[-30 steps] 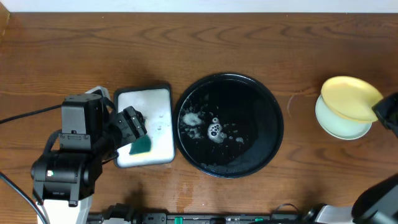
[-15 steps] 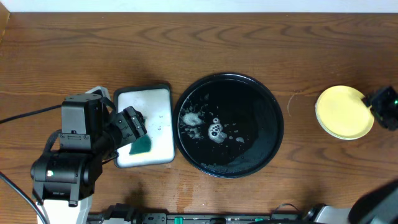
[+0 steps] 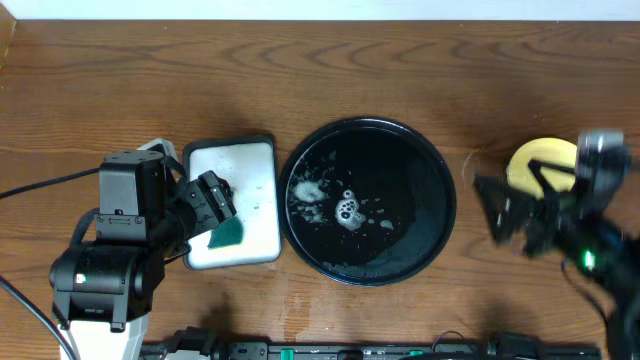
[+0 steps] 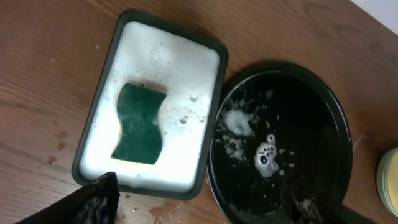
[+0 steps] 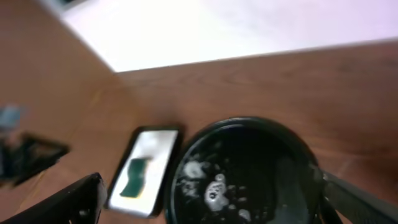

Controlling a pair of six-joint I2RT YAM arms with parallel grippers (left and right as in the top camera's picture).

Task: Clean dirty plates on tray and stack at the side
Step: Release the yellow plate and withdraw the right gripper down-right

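- Left gripper: fingers spread wide, holding nothing, above the foamy white rectangular tray.
- Right gripper: blurred, fingers apart, between the large glossy black round tray and the small round yellow plate.

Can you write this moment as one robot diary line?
left gripper open near sponge | right gripper open, empty | black tray sudsy, no plates | yellow plate beside tray

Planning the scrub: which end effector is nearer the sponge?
Left. The left end effector hovers beside the sponge; right end effector sits across the black tray, by the yellow plate.
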